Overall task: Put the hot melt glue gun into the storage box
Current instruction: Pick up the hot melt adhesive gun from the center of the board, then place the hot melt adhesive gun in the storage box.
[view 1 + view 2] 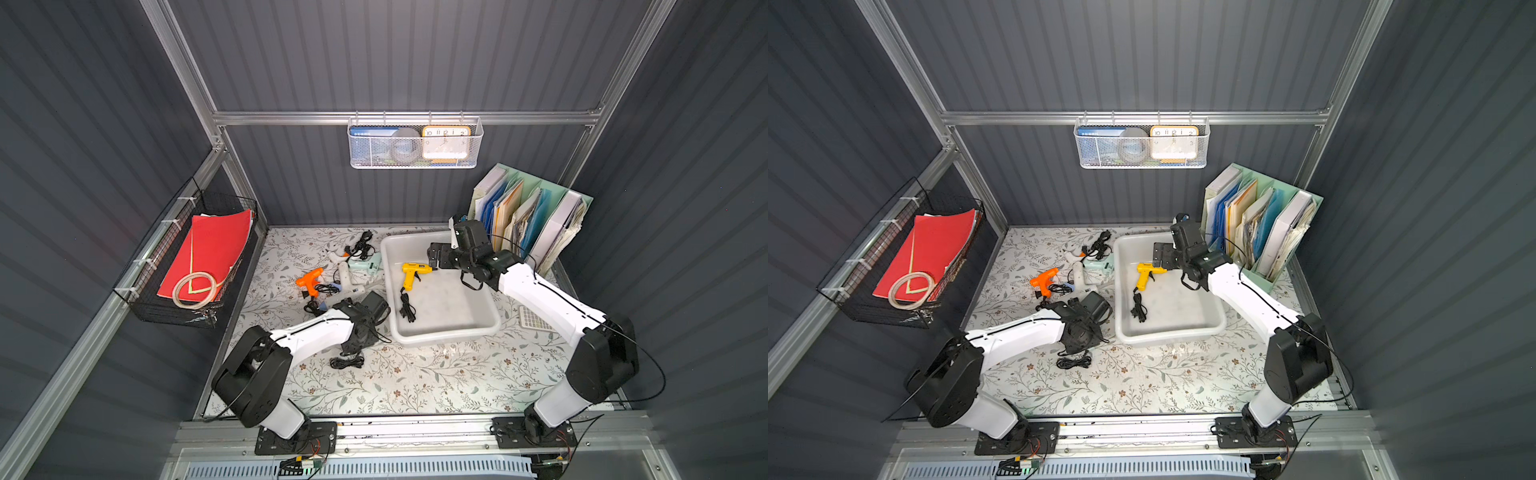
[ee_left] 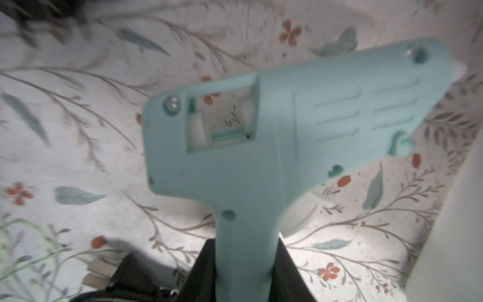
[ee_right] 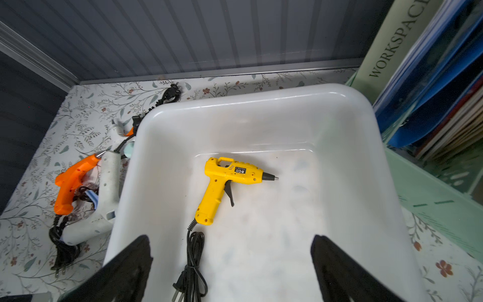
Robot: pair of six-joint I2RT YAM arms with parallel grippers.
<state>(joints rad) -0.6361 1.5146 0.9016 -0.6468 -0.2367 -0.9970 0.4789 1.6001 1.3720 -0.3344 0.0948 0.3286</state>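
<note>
Left gripper (image 2: 245, 272): closed on the handle of a mint-green glue gun (image 2: 287, 125); in the left wrist view the black jaws clamp the grip from both sides, and the gun's body juts out ahead of them above the floral table cover (image 2: 78, 157).
Whether lifted: judged to be just off the table or at the point of leaving it; the wrist view is blurred and I cannot tell for sure.
Right gripper (image 3: 230, 264): jaws spread wide, holding nothing, hovering over the storage box (image 3: 339, 109).
Storage box: directly beneath the right gripper and just to the side of the left gripper, where its pale wall (image 2: 457, 209) fills the edge of the wrist view.
Done so far: one yellow glue gun (image 3: 224, 183) lies flat on the box floor ahead of the open right jaws, its black cord (image 3: 193, 261) trailing back towards them.
In hand: the mint-green gun, gripped but not yet over the box.
Left to do: an orange glue gun (image 1: 309, 280), a white one and another mint-green one lie on the table beyond the left gripper, outside the box, with loose cords among them.
Progress judged: early; one gun in, one gripped, about three waiting.
Next move calls for: a lift high enough to clear the box rim, with the trailing cord watched.
</note>
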